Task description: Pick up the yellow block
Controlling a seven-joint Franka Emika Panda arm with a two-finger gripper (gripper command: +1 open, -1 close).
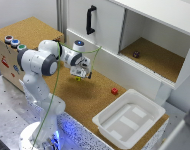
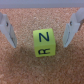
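Observation:
The yellow block (image 2: 43, 42) is a small bright yellow cube with dark letters on its faces, resting on the cork surface. In the wrist view it sits between the two pale fingers (image 2: 75, 29), with a clear gap on each side. My gripper (image 2: 39, 44) is open and touches nothing. In the exterior view the gripper (image 1: 81, 75) hangs low over the cork counter, and the yellow block (image 1: 78, 78) shows just under its tips.
A small red cube (image 1: 114, 91) lies on the cork toward the exterior view's right. A white tub (image 1: 129, 119) stands in front of it. Behind is a white cabinet with a black handle (image 1: 90, 20) and an open compartment holding a dark object (image 1: 136, 54).

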